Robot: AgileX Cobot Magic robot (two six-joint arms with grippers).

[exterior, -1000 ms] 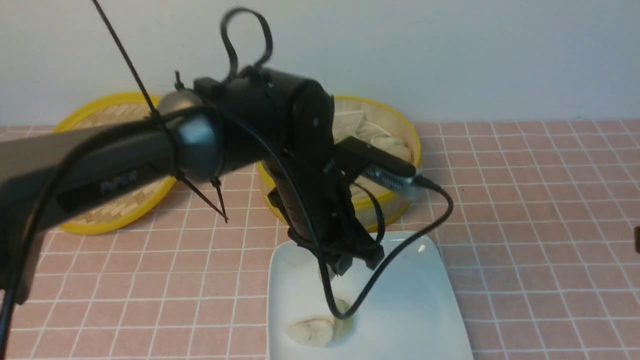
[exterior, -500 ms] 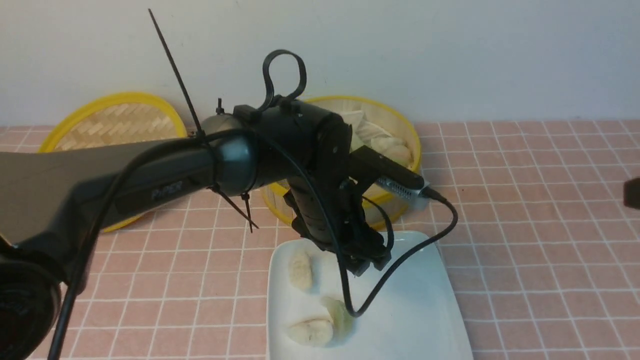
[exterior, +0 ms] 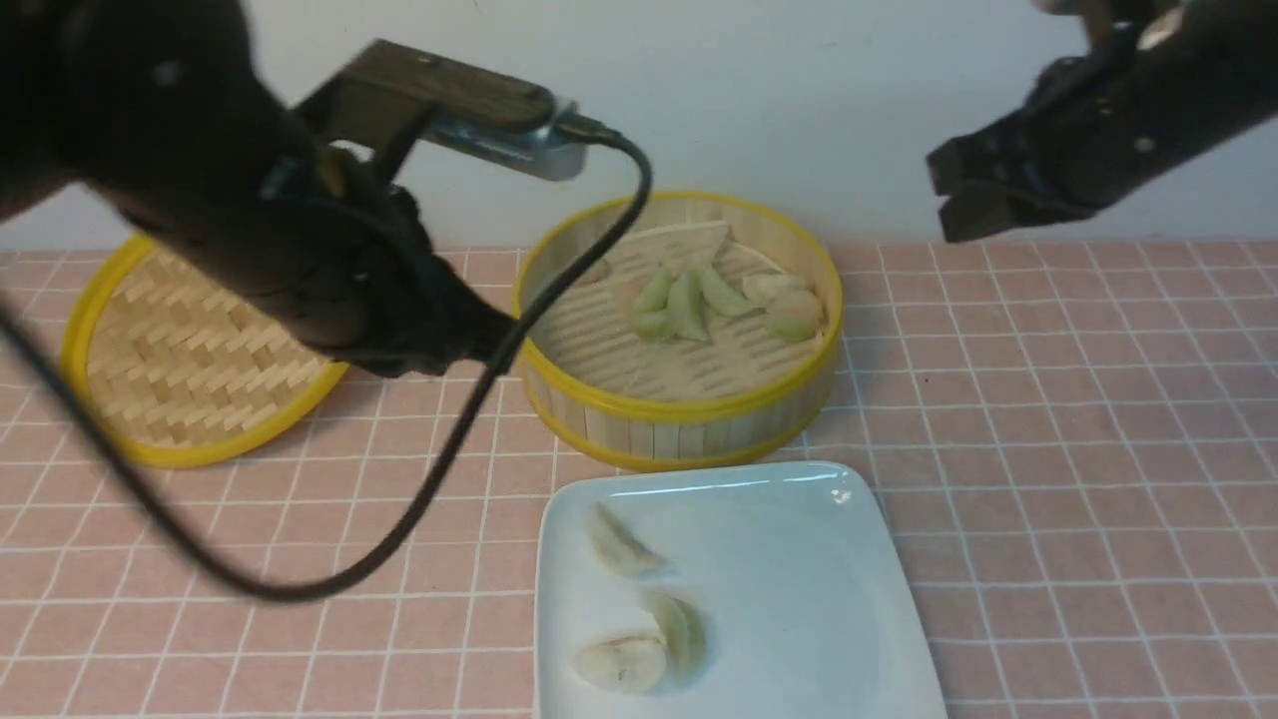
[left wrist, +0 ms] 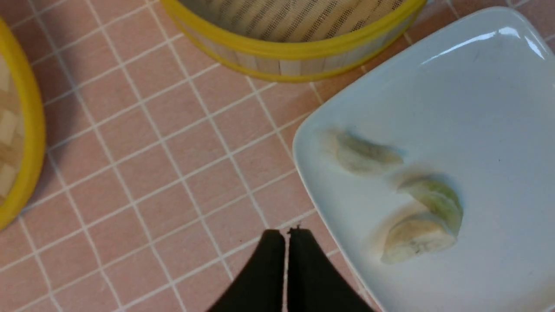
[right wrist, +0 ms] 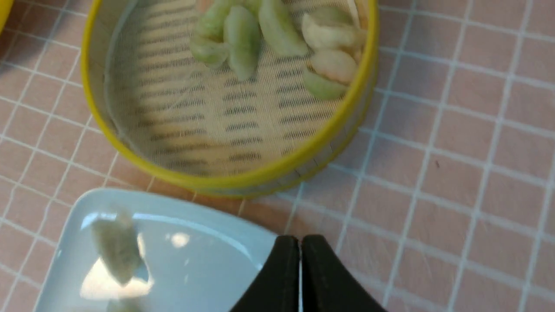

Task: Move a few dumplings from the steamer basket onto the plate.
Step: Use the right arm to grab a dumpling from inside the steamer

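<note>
The dumplings [exterior: 621,544] on the plate [exterior: 799,579] now number three, at its left; the rest lie behind the plate in the steamer basket [exterior: 689,431]; our left gripper [left wrist: 286,255], closed and empty, has lifted away leftward; our right gripper [right wrist: 300,264] is likewise closed; we judge the task nearly met.

The left gripper [left wrist: 286,234] hangs at nine o'clock, the right gripper [right wrist: 300,242] high at two o'clock; both have jaws pressed together, empty.

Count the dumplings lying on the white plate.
3 on the plate: a lone dumpling toward its far left; a green dumpling and a cream dumpling touching near its front left. The plate's near edge is out of frame, so more may be hidden.
</note>
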